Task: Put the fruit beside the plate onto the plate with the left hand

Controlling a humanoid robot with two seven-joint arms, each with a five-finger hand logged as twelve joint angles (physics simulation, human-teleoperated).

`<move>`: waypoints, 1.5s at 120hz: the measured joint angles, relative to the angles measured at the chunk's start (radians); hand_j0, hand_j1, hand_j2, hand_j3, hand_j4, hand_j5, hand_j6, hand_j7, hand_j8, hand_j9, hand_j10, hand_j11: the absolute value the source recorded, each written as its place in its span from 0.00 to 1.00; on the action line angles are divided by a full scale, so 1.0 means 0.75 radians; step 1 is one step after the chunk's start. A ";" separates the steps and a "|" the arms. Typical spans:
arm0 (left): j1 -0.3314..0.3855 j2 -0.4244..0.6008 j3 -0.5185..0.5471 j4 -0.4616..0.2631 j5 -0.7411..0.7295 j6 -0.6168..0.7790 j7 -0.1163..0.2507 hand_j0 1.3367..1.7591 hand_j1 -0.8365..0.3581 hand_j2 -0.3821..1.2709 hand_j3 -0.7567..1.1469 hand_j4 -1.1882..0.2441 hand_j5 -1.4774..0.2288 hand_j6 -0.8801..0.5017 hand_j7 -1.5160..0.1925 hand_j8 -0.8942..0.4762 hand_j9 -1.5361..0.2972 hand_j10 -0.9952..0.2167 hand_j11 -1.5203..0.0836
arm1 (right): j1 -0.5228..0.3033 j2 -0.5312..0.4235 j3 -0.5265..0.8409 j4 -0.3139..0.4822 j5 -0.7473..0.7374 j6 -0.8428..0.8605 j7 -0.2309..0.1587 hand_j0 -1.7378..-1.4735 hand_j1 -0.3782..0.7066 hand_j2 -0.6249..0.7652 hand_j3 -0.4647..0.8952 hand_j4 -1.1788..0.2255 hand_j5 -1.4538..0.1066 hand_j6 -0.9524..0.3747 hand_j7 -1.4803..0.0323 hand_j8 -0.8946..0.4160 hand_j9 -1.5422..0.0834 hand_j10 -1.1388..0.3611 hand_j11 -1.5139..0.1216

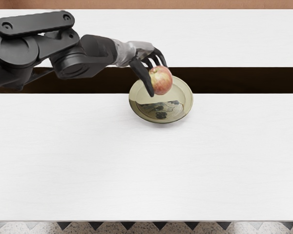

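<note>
Fingers (146, 79): closed around the apple (161, 80), with the thumb down its left side and the others hooked over the top.
Left hand (144, 57): over the plate's far-left rim; its arm reaches in from the plate's left.
Apple: held over the far part of the plate (178, 108); whether it touches the plate I cannot tell.
Plate: olive and glossy, on the white tabletop (136, 161).
Done: fruit picked up and brought over the plate, by my judgement.
Left: lower it, release it, withdraw the hand.
Writing: no brand, label or lettering visible anywhere.
</note>
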 joint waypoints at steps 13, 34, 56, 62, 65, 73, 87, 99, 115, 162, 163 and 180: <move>0.018 -0.035 -0.001 0.056 0.005 0.000 -0.014 0.75 0.54 0.57 0.40 0.54 0.21 0.41 0.23 0.32 0.25 0.17 0.27 | 0.000 0.000 0.000 0.000 0.000 0.000 0.000 0.30 0.06 0.45 0.34 0.82 0.91 0.70 0.96 0.66 0.93 0.74 0.91; 0.067 -0.093 0.004 0.104 0.027 0.004 -0.050 0.75 0.56 0.56 0.40 0.52 0.21 0.40 0.23 0.31 0.25 0.17 0.27 | 0.000 0.000 0.000 0.000 0.000 0.000 0.000 0.30 0.06 0.45 0.34 0.82 0.91 0.70 0.96 0.66 0.93 0.74 0.91; 0.113 -0.139 0.010 0.143 0.100 0.007 -0.062 0.75 0.58 0.54 0.40 0.51 0.22 0.38 0.24 0.29 0.25 0.17 0.28 | 0.000 0.000 0.000 0.000 0.000 0.000 0.000 0.30 0.06 0.45 0.34 0.82 0.91 0.70 0.96 0.66 0.93 0.74 0.91; 0.121 -0.149 0.011 0.154 0.116 0.007 -0.063 0.75 0.59 0.54 0.40 0.50 0.22 0.38 0.24 0.29 0.26 0.17 0.28 | 0.000 0.000 -0.001 0.000 0.000 0.000 0.000 0.30 0.06 0.45 0.34 0.82 0.91 0.70 0.96 0.66 0.93 0.74 0.90; 0.122 -0.152 0.011 0.160 0.122 0.007 -0.063 0.75 0.59 0.53 0.40 0.50 0.23 0.37 0.25 0.28 0.26 0.17 0.29 | 0.000 0.000 0.000 0.000 0.000 0.000 0.000 0.30 0.06 0.45 0.34 0.82 0.91 0.70 0.96 0.66 0.93 0.74 0.90; 0.125 -0.162 0.012 0.176 0.134 0.009 -0.063 0.75 0.59 0.51 0.40 0.48 0.26 0.36 0.27 0.27 0.28 0.20 0.31 | 0.000 0.000 0.000 0.000 0.000 0.000 0.000 0.30 0.06 0.45 0.34 0.82 0.91 0.70 0.96 0.66 0.93 0.74 0.90; 0.126 -0.168 0.013 0.190 0.144 0.014 -0.064 0.76 0.57 0.48 0.40 0.48 0.35 0.34 0.37 0.26 0.36 0.28 0.40 | 0.000 0.000 0.000 0.000 0.000 0.000 0.000 0.30 0.06 0.45 0.34 0.82 0.91 0.70 0.96 0.66 0.93 0.74 0.90; 0.128 -0.168 0.014 0.194 0.143 0.015 -0.064 0.76 0.59 0.40 0.40 0.51 0.44 0.35 0.46 0.31 0.44 0.37 0.50 | 0.000 0.000 0.000 0.000 0.000 0.000 0.000 0.30 0.06 0.45 0.34 0.82 0.91 0.70 0.96 0.66 0.93 0.74 0.90; 0.133 -0.170 0.014 0.193 0.140 0.017 -0.063 0.76 0.64 0.34 0.40 0.57 0.54 0.39 0.56 0.37 0.54 0.47 0.60 | 0.000 0.000 0.000 0.000 0.000 0.000 0.000 0.30 0.06 0.45 0.34 0.82 0.91 0.70 0.96 0.66 0.93 0.74 0.91; 0.171 -0.046 -0.048 0.119 0.131 0.006 -0.062 0.76 0.72 0.27 0.40 0.64 0.65 0.44 0.67 0.45 0.64 0.59 0.72 | 0.000 0.000 -0.001 0.000 0.000 0.000 0.000 0.30 0.06 0.45 0.34 0.82 0.91 0.70 0.96 0.66 0.93 0.74 0.91; 0.176 -0.038 -0.056 0.115 0.131 0.003 -0.062 0.76 0.72 0.27 0.40 0.64 0.65 0.44 0.67 0.45 0.64 0.59 0.72 | 0.000 0.000 -0.001 0.000 0.000 0.000 0.000 0.30 0.06 0.45 0.34 0.82 0.91 0.70 0.96 0.66 0.93 0.74 0.91; 0.260 0.070 -0.215 0.076 0.104 -0.137 -0.062 0.76 0.73 0.27 0.40 0.65 0.66 0.45 0.69 0.46 0.65 0.60 0.73 | 0.000 0.000 0.000 0.000 0.000 0.000 0.000 0.30 0.06 0.45 0.34 0.82 0.91 0.70 0.96 0.66 0.93 0.74 0.91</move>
